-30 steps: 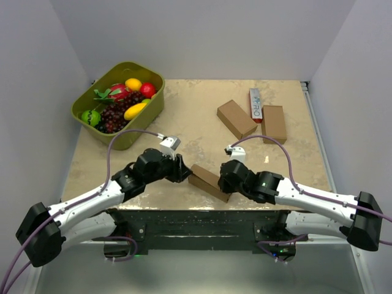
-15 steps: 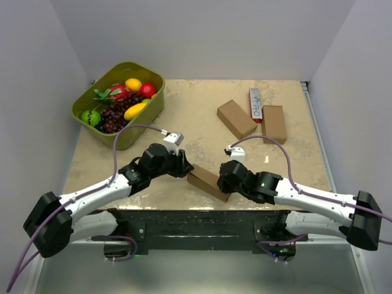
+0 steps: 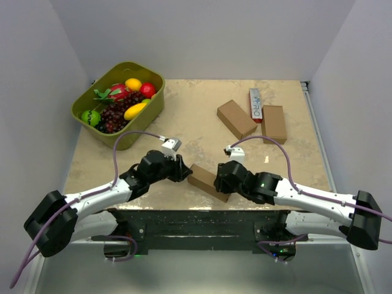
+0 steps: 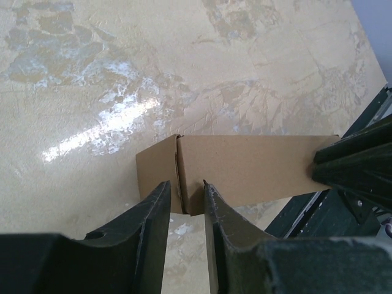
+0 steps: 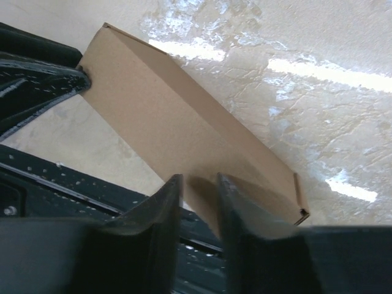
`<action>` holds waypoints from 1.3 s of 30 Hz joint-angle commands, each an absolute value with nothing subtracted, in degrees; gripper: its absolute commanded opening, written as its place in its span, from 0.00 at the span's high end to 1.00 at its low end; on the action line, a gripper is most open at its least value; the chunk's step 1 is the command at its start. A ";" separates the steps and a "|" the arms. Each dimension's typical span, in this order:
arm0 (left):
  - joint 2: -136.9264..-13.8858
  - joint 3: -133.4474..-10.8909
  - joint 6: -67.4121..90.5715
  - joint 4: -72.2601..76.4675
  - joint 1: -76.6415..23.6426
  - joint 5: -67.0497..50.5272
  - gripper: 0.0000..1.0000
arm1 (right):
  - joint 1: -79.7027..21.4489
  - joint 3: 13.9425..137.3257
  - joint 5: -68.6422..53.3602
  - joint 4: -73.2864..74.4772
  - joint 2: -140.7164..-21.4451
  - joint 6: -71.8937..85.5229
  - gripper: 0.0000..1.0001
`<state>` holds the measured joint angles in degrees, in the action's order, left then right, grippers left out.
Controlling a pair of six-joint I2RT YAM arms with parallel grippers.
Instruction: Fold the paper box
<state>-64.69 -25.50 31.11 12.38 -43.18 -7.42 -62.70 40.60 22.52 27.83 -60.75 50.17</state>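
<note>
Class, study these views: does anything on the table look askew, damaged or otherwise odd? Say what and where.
The paper box lies skewed at the near edge of the table, diagonal to it. In the left wrist view its end flap is not flush: a dark gap shows at the seam.

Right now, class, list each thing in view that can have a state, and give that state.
paper box: lid down, flat at the near edge of the table.
left gripper: jaws narrowly apart at the box's end; grip unclear.
right gripper: jaws narrowly apart at its other end; grip unclear.
two plain boxes: closed, flat.
printed carton: closed, flat.
green bin: filled with fruit.
</note>
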 commanded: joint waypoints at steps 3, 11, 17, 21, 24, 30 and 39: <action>-66.09 -22.06 31.20 10.02 -43.15 -8.61 0.76 | -62.76 43.67 23.29 37.52 -58.54 51.42 0.28; -65.92 -22.06 31.20 10.46 -43.15 -8.70 0.79 | -54.16 42.11 17.24 43.34 -50.99 49.48 0.27; -65.57 -22.15 31.20 10.37 -43.15 -8.79 0.80 | -53.88 36.39 12.74 39.03 -45.71 53.78 0.40; -65.66 -22.32 31.03 10.02 -43.15 -8.70 0.81 | -53.88 36.65 13.01 39.90 -45.26 54.14 0.48; -65.48 -22.50 31.03 9.67 -43.15 -8.53 0.82 | -53.88 36.91 13.97 41.04 -44.74 54.32 0.49; -65.39 -22.50 31.03 9.49 -43.15 -8.26 0.82 | -53.88 36.30 13.80 41.13 -44.38 54.40 0.54; -66.00 -22.24 30.85 9.49 -43.15 -7.91 0.83 | -53.96 32.35 13.27 40.86 -47.02 54.14 0.70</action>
